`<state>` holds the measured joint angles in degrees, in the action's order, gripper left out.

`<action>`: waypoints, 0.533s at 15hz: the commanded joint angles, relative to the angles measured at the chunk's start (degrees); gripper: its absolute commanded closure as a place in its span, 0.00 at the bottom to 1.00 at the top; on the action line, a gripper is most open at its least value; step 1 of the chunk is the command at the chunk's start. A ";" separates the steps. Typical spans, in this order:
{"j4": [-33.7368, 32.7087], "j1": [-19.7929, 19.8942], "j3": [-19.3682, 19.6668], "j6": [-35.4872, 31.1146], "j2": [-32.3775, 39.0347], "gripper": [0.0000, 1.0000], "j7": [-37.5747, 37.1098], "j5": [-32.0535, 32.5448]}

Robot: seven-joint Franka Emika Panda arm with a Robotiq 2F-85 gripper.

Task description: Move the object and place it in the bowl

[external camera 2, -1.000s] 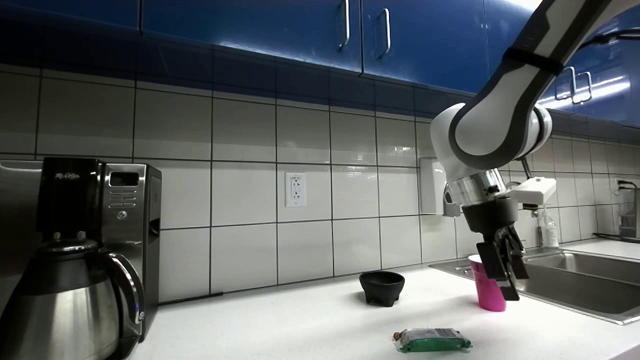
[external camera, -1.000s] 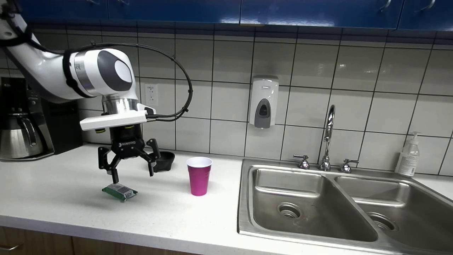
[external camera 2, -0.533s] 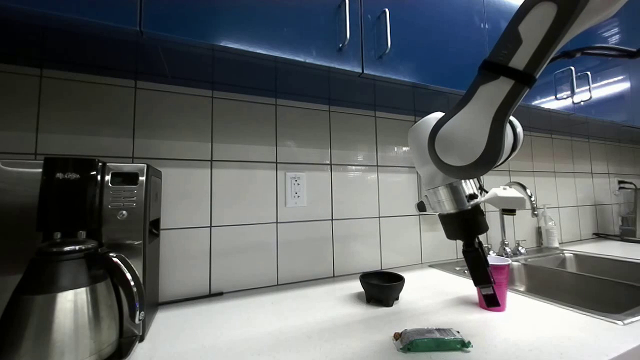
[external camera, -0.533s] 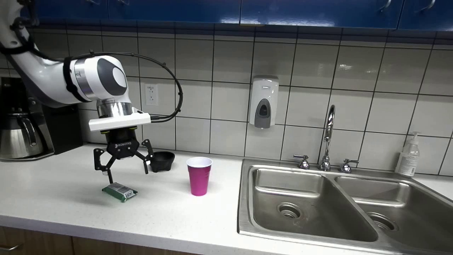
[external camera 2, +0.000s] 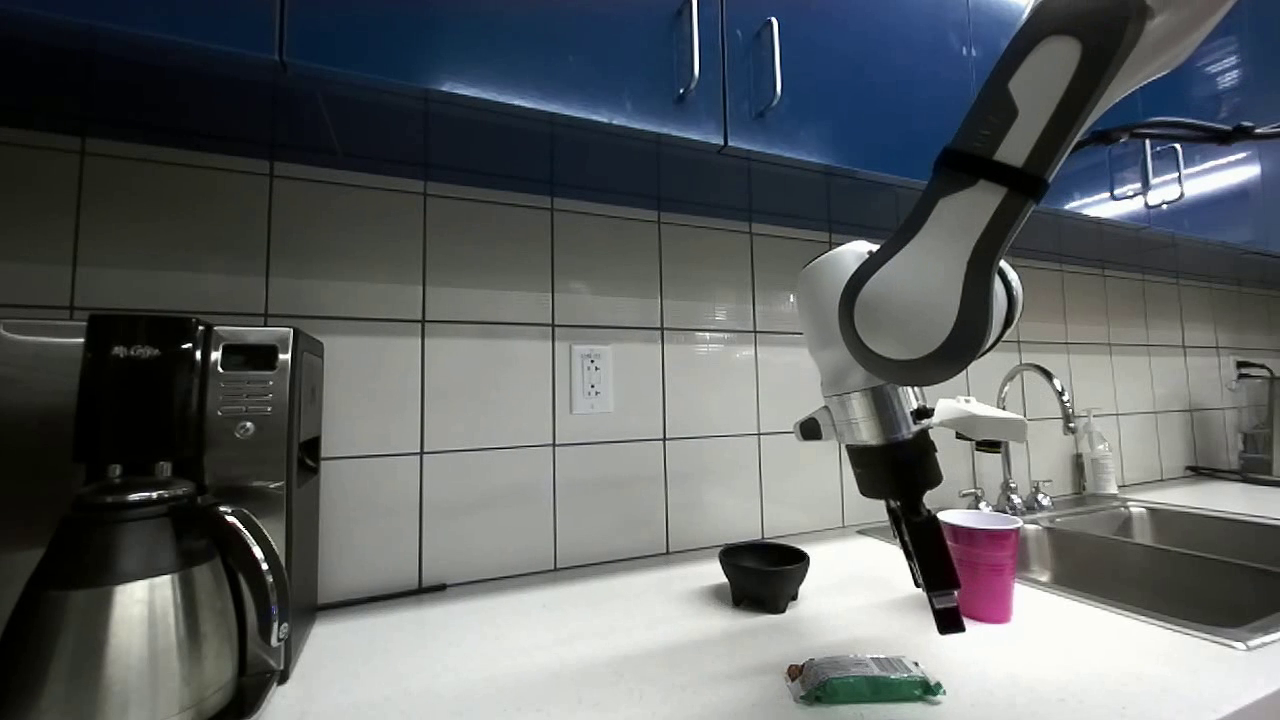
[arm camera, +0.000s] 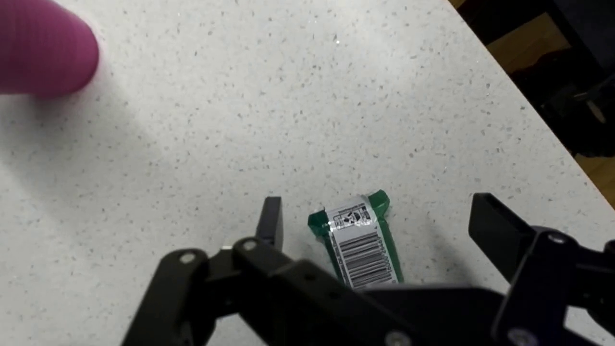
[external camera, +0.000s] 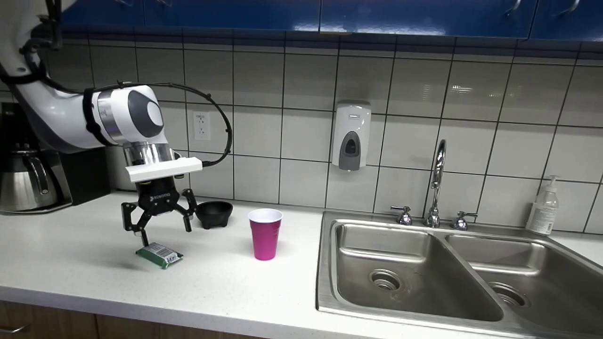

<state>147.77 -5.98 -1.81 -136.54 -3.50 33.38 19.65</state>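
The object, a small flat green packet with a pale barcode label, lies on the white counter in both exterior views (external camera: 159, 255) (external camera 2: 866, 682). In the wrist view the packet (arm camera: 362, 247) shows between the two fingers, its near end hidden behind the gripper. My gripper (external camera: 167, 236) is open and empty, tilted, above the counter close to the packet; it also shows in an exterior view (external camera 2: 945, 610) and in the wrist view (arm camera: 377, 214). The small black bowl (external camera: 214, 214) stands upright behind the gripper, near the tiled wall; it shows in an exterior view (external camera 2: 764, 576), not in the wrist view.
A pink cup (external camera: 265, 239) stands upright beside the sink (external camera: 325, 282); the wrist view shows its side (arm camera: 45, 48). A coffee maker (external camera 2: 150, 590) stands at the far end of the counter. The counter's front edge (arm camera: 528, 103) shows in the wrist view.
The arm and open gripper have moved down and across, closer to the packet, and the wrist has turned somewhat. The packet, bowl and cup have not moved.
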 commanded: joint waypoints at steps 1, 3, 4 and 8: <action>-1.62 0.19 -0.91 -3.43 3.00 0.00 3.42 0.51; -2.32 0.06 -1.45 -4.92 4.93 0.00 3.50 0.64; -2.71 -0.04 -1.83 -5.38 5.82 0.00 3.26 0.66; -3.55 -0.40 -3.30 -7.08 8.81 0.00 2.14 1.07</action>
<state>145.96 -6.28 -3.94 -142.57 2.66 35.61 19.65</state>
